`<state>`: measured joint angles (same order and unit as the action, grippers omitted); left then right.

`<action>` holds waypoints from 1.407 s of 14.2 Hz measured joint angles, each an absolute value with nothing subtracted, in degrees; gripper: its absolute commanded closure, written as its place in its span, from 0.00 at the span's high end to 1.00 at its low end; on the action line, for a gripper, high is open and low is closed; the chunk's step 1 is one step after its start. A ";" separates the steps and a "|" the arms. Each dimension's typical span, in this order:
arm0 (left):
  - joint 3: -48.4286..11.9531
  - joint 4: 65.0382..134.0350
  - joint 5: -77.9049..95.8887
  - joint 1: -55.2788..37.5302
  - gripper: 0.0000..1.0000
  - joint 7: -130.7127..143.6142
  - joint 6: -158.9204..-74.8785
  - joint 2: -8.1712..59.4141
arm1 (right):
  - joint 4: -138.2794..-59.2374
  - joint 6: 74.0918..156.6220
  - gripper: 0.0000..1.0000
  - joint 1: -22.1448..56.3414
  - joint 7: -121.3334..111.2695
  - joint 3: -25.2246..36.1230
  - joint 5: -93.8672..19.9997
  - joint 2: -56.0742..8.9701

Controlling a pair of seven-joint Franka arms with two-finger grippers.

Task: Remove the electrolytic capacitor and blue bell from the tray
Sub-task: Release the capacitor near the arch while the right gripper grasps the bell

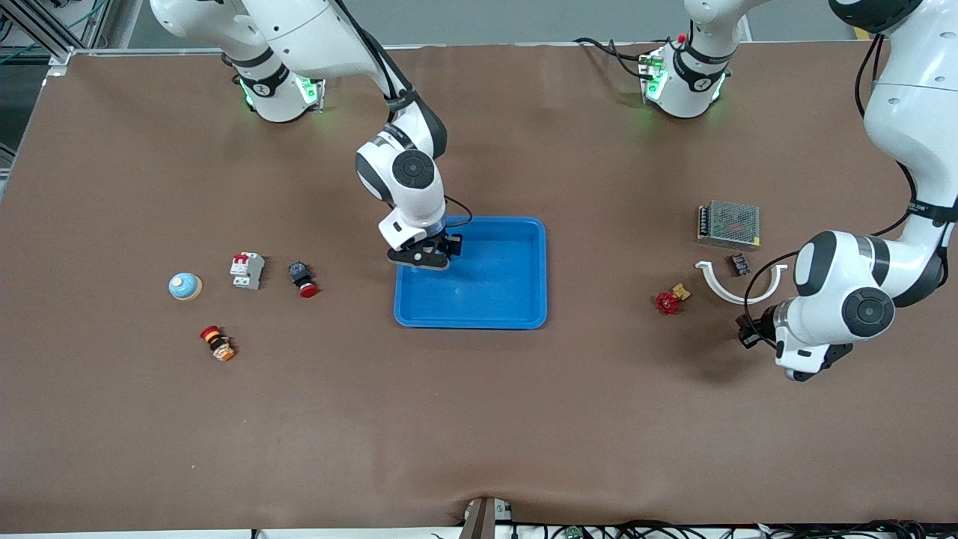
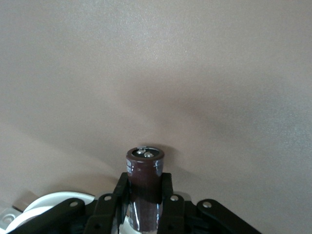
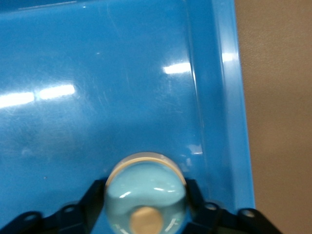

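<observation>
A light blue bell [image 3: 146, 192] with a tan knob sits between the fingers of my right gripper [image 3: 145, 187], which is closing on it. That gripper [image 1: 430, 257] is low over the blue tray [image 1: 471, 323], near the tray's wall [image 3: 222, 97] at the right arm's end. A dark brown cylindrical capacitor [image 2: 145, 168] lies sideways in my left gripper [image 2: 145, 184], which is shut on it. The left gripper [image 1: 748, 331] hangs over bare table toward the left arm's end. A second light blue bell [image 1: 185, 286] rests on the table toward the right arm's end.
Near the second bell lie a white circuit breaker [image 1: 246, 270], a red push button [image 1: 302, 279] and a red-and-orange button [image 1: 217, 343]. Toward the left arm's end are a red valve [image 1: 668, 301], a white curved piece [image 1: 737, 290], a small dark part [image 1: 740, 263] and a meshed power supply [image 1: 728, 224].
</observation>
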<state>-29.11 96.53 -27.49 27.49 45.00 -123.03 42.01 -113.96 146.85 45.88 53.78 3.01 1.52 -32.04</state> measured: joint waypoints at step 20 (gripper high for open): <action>-29.78 96.12 -27.54 27.42 1.00 45.08 -123.55 40.13 | -108.22 129.27 0.50 42.38 38.36 6.87 2.26 -23.80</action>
<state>-29.78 96.12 -27.54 27.42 45.08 -123.55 40.13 -108.22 129.27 42.38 38.36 6.87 2.26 -23.80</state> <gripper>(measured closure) 0.000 0.348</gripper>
